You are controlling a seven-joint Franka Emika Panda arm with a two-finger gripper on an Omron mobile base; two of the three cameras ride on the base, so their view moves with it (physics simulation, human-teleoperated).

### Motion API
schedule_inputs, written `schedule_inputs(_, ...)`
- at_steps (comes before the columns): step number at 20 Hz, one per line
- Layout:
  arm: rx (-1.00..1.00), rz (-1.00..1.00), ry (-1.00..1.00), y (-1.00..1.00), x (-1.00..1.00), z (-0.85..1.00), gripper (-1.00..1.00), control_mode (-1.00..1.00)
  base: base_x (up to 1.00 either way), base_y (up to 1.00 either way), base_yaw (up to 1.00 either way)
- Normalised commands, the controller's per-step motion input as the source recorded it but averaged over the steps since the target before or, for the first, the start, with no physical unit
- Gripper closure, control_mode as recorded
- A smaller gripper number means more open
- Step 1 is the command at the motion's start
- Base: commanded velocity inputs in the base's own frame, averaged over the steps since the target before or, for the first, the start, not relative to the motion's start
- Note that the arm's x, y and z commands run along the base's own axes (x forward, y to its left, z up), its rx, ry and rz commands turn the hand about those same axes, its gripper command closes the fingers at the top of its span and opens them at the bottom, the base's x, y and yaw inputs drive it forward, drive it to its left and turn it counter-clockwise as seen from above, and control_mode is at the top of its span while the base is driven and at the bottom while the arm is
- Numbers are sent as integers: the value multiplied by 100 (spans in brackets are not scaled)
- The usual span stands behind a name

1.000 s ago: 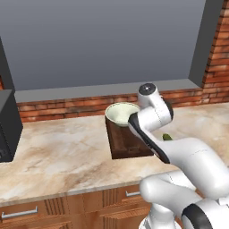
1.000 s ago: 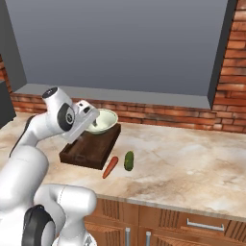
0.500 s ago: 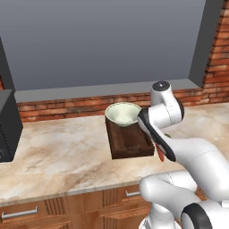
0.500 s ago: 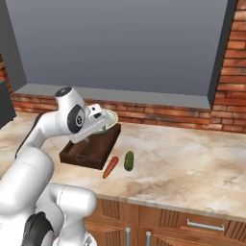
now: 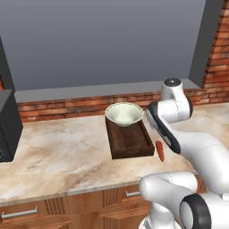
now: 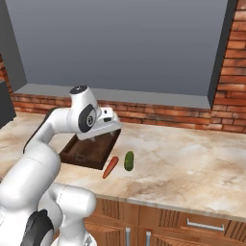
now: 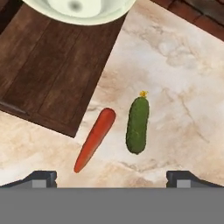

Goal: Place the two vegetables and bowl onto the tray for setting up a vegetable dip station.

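The pale bowl (image 5: 124,113) sits on the far end of the dark wooden tray (image 5: 130,142). In the hand view the bowl (image 7: 78,6) is at the top edge, on the tray (image 7: 48,70). On the marble right of the tray lie the orange carrot (image 7: 95,138) and the green cucumber (image 7: 138,124), side by side and apart. They also show near the counter's front as carrot (image 6: 110,166) and cucumber (image 6: 129,160). My gripper (image 7: 112,177) hangs open above them, its fingertips (image 7: 42,177) wide apart with nothing between.
A red brick wall (image 6: 163,117) and a grey window ledge run behind the counter. A black appliance (image 5: 6,125) stands at the far left. Bare marble (image 6: 192,158) stretches right of the cucumber. The counter's front edge lies just below the vegetables.
The arm has swung right, from over the bowl and tray to above the carrot and cucumber, so the bowl now shows fully clear of the arm in the left base view. Bowl, tray and vegetables have not moved.
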Motion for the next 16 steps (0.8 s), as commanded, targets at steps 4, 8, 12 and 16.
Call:
schedule_inputs(4,12,-15,-1,-24,0,-7,-100,-100,0,0,0)
schedule_inputs(8,9,-11,-3,-27,0,-16,-100,-100,0,0,0)
schedule_inputs(12,5,-5,-2,-23,1,-17,-100,-100,0,0,0)
schedule_inputs(16,1,0,-1,-21,8,-22,-100,-100,0,0,0)
